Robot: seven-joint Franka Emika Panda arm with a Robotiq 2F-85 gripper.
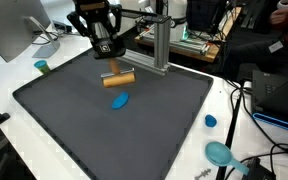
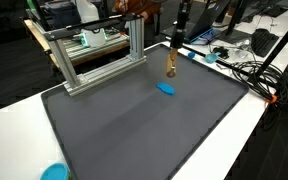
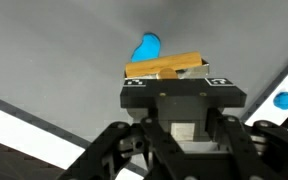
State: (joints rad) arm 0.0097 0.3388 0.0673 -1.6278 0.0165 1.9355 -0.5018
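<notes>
On my table (image 1: 6, 78): dark mat (image 1: 94, 135) bearing a blue oval piece (image 1: 119, 100); aluminium frame (image 1: 160, 45) at its far edge; small blue lump (image 1: 211, 121) and teal dish (image 1: 220, 153) just off the mat, beside cables (image 1: 252, 100); monitor (image 1: 9, 30) near one corner

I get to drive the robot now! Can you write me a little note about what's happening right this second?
Gripper: shut on the handle of the wooden roller, which lies crosswise below the jaws and seems lifted above the dark mat.
Blue piece: lying on the mat close to the roller, not touching it.
Small blue lump: off the mat, on the white table.
Done: the roller is gripped.
Left: the roller is not yet set down anywhere; the blue piece is untouched.
</notes>
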